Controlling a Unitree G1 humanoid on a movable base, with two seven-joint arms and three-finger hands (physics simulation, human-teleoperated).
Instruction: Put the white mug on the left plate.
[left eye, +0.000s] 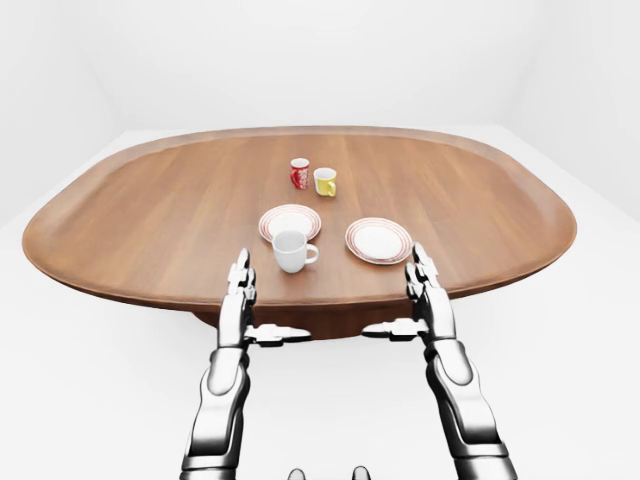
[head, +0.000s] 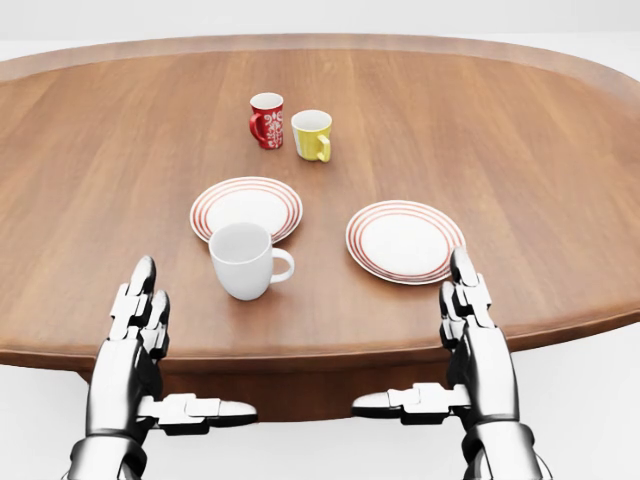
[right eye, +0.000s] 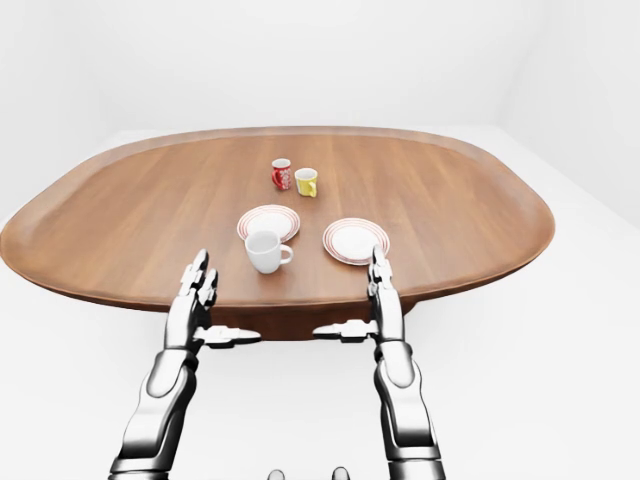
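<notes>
Nothing is done yet: the white mug (head: 243, 259) stands on the worktop (head: 560, 170), just near of the left plate (head: 246, 206). My left hand (head: 138, 335) and right hand (head: 470, 325) hang open, holding nothing.

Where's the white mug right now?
In the head view the white mug stands on the table left of centre, just below the left plate, handle pointing right, untouched by either hand.

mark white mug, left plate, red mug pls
white mug (head: 240, 262), head view, on its outer wall below the rim.
left plate (head: 247, 204), head view, on its bare white centre.
red mug (head: 268, 125), head view, on its patterned side.
</notes>
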